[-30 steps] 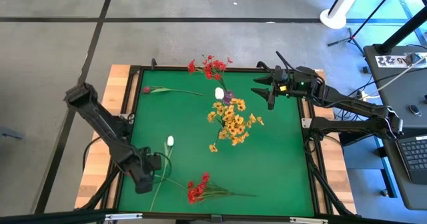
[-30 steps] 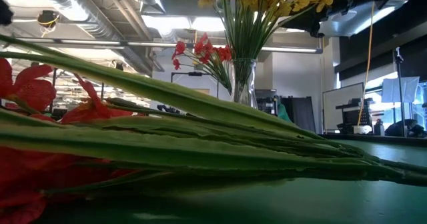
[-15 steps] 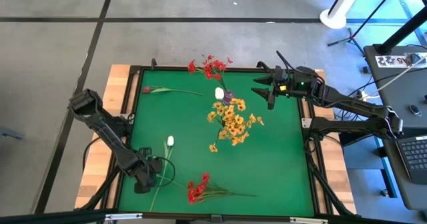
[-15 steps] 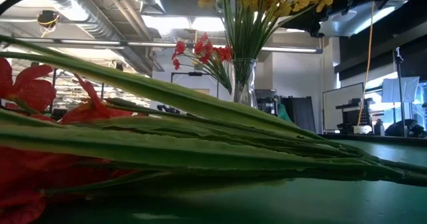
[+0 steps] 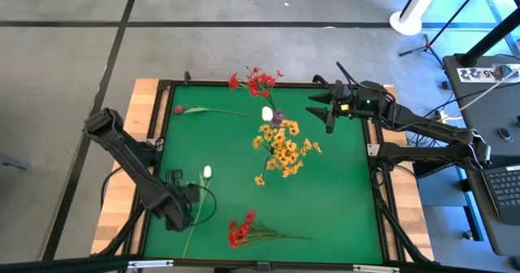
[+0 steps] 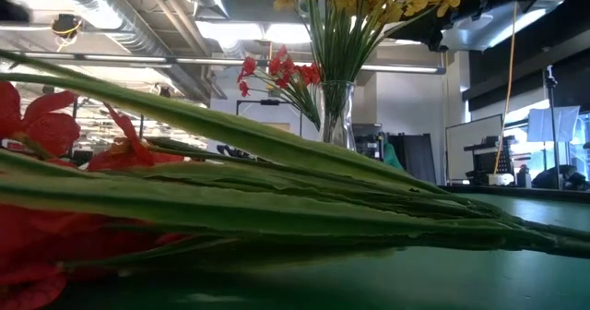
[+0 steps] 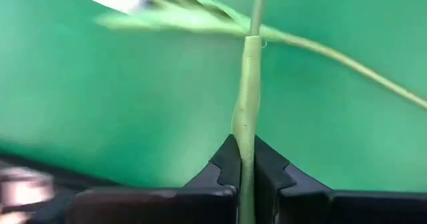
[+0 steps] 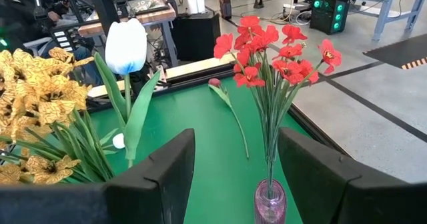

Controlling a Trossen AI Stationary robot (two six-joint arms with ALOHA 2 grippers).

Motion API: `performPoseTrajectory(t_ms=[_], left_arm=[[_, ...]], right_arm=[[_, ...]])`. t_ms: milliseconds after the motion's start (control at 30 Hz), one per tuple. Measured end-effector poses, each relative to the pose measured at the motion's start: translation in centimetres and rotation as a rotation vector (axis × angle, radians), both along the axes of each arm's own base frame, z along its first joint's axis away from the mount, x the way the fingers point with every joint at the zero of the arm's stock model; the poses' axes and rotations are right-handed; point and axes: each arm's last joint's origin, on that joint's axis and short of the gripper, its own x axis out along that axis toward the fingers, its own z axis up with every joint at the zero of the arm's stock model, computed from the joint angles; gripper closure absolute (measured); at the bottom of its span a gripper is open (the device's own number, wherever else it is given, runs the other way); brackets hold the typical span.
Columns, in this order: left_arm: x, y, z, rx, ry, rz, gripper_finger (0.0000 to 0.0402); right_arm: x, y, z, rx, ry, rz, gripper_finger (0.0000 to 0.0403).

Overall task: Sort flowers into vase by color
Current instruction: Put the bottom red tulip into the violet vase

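A white tulip (image 5: 207, 172) lies on the green mat (image 5: 341, 208) near the left edge, its thin green stem (image 7: 248, 71) running toward the near edge. My left gripper (image 5: 183, 209) is shut on another flower's stem. In the middle stand vases with yellow flowers (image 5: 284, 148), another white tulip (image 8: 127, 45) and red flowers (image 8: 273, 54). A red cluster (image 5: 240, 229) lies near the front edge, and a dark pink bud (image 5: 179, 109) lies at the far left. My right gripper (image 8: 237, 184) hangs open at the far right, beside the vases. My left gripper pinches this other stem (image 7: 243, 144) between its two fingertips (image 7: 227, 161). The fingers point down from above. The gripped stretch is raised off the mat, while the white tulip stays low on the mat.
The mat's raised black frame (image 5: 162, 86) runs all around it. In the low view the lying red cluster's stems (image 6: 277, 199) fill the foreground before the glass vase (image 6: 336, 112). Bare mat lies to the right of the vases and near the front right.
My left gripper has risen a little and shifted slightly toward the table's far side, taking another flower's stem with it. The gripped part of the stem is lifted and bowed; the white tulip has stayed in place.
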Motion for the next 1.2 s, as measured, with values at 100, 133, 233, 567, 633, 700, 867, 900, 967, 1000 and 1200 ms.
performPoseTrajectory(t_ms=[100, 133, 233, 567, 633, 700, 867, 900, 967, 1000, 1200], left_arm=[[0.5, 0.7, 2.3, 0.098, -0.040, 0.009, 0.0397], [0.6, 1.0, 3.0, 0.133, -0.046, 0.012, 0.0398], [1.0, 2.2, 4.8, 0.248, -0.070, 0.013, 0.0399], [4.5, 6.4, 8.6, 0.316, -0.171, 0.007, 0.0401], [5.1, 7.3, 9.3, 0.304, -0.181, 0.042, 0.0401], [5.6, 8.1, 10.0, 0.288, -0.189, 0.063, 0.0401], [6.4, 9.4, 13.0, 0.256, -0.263, 0.054, 0.0401], [6.4, 9.6, 13.8, 0.247, -0.287, 0.054, 0.0401], [6.5, 9.9, 15.4, 0.239, -0.344, 0.051, 0.0401], [6.5, 10.1, 16.3, 0.236, -0.369, 0.045, 0.0401], [6.2, 11.7, 20.4, 0.221, -0.493, 0.032, 0.0401]], right_arm=[[-0.2, 0.1, 0.4, -0.021, -0.031, 0.003, 0.0190], [-0.3, 0.1, 0.7, -0.039, -0.051, 0.000, 0.0190], [-0.8, 0.4, 1.8, -0.085, -0.125, 0.003, 0.0190], [0.0, 2.2, 7.2, -0.177, -0.253, 0.166, 0.0190], [0.7, 2.8, 8.1, -0.213, -0.243, 0.198, 0.0190], [1.5, 3.4, 8.5, -0.251, -0.198, 0.204, 0.0190], [3.8, 4.6, 9.2, -0.342, -0.114, 0.212, 0.0190], [4.2, 4.8, 9.2, -0.356, -0.108, 0.212, 0.0190], [4.9, 5.1, 9.3, -0.381, -0.094, 0.210, 0.0190], [5.2, 5.2, 9.3, -0.394, -0.086, 0.205, 0.0190], [7.0, 6.2, 10.2, -0.506, -0.076, 0.182, 0.0190]])
